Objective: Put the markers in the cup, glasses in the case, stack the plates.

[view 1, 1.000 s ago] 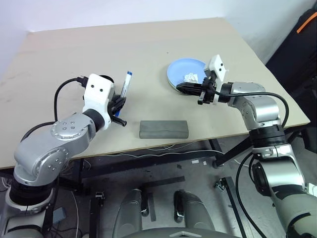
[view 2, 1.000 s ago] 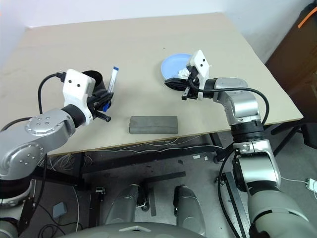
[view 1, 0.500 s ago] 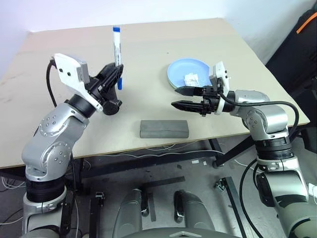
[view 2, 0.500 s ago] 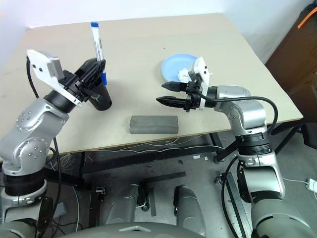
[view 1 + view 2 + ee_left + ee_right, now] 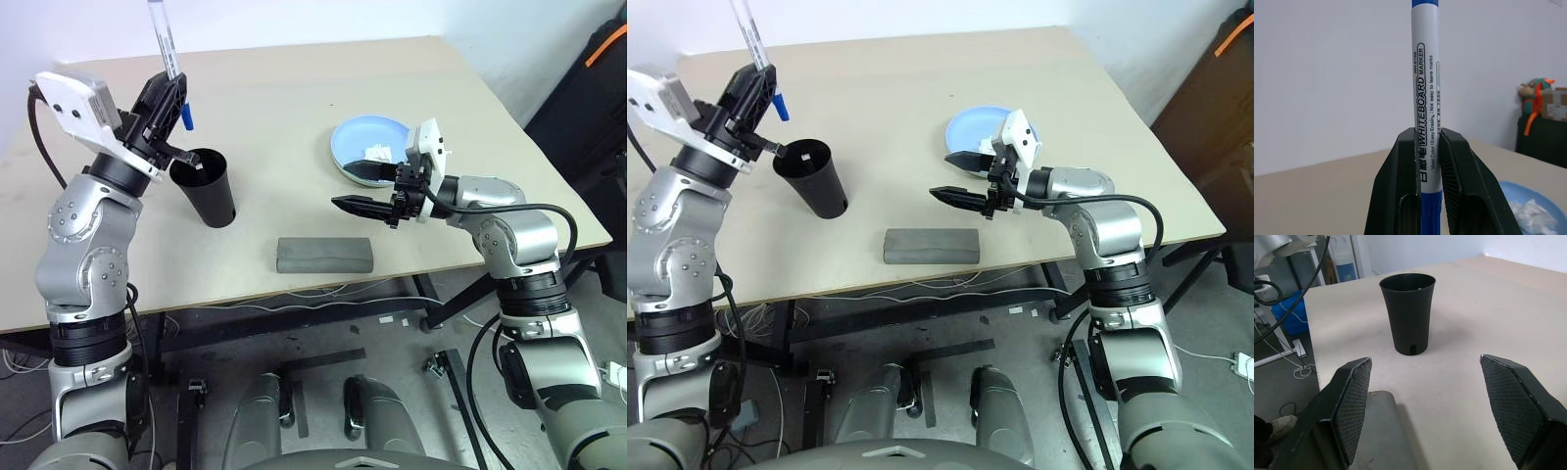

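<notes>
Marker [image 5: 1426, 122] stands straight up, squeezed tight in my raised left gripper [image 5: 167, 98], above the cup [image 5: 205, 185] on the tabletop [image 5: 294, 117]. My right gripper [image 5: 364, 192] reaches sideways, jaws wide, empty.

We see the black tapered cup [image 5: 209, 188] upright on the table; the blue-capped white marker [image 5: 1427, 117] is held upright above and just beside its rim, pinched by the left gripper [image 5: 167, 98]; the closed grey case [image 5: 324, 255] lies flat near the cup; the light blue plate [image 5: 364, 140] rests well apart from the cup, beyond the case.
</notes>
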Robot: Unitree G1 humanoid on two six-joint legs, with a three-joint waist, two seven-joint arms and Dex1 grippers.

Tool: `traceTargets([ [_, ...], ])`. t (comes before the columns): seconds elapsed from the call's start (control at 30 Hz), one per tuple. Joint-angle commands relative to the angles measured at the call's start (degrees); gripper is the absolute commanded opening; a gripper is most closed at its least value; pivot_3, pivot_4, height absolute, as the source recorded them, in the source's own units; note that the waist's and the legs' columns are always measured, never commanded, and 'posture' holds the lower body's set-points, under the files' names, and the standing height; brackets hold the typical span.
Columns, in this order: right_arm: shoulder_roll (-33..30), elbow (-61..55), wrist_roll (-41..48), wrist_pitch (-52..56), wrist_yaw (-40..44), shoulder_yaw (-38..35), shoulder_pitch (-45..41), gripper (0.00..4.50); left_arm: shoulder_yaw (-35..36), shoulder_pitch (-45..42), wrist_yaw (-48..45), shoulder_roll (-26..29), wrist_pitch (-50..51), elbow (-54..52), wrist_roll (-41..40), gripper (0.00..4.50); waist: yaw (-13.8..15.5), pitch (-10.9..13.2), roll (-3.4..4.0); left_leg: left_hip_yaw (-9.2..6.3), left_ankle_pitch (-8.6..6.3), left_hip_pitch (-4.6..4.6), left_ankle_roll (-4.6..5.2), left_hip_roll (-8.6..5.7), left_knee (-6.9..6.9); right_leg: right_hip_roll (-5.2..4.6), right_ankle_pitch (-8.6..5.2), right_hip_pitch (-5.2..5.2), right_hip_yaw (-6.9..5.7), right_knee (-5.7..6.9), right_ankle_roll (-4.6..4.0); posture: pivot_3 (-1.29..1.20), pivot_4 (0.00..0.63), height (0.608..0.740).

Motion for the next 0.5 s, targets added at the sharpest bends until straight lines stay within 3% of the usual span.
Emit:
traceTargets([
  [0.03,-0.2,-0.9,0.2,-1.6,0.0,-0.9,-0.4,3.72,1.8,0.7,-1.5,-0.2,-4.8,2.1,2.3,0.27,0.0,0.0,0.00,0.00,0.00,0.01,0.00,0.00,0.00,0.01,0.00,0.00,0.00,0.01,0.00,0.00,0.150,0.727],
  [0.5,-1.3,-0.8,-0.8,-2.6,-0.4,-1.3,-0.3,3.72,0.9,3.8,-5.6,-4.4,-11.3,9.3,4.2,0.27,0.0,0.0,-0.01,-0.02,0.00,0.02,0.01,0.04,0.04,-0.03,-0.03,0.02,-0.01,0.07,-0.07,0.00,0.150,0.727],
])
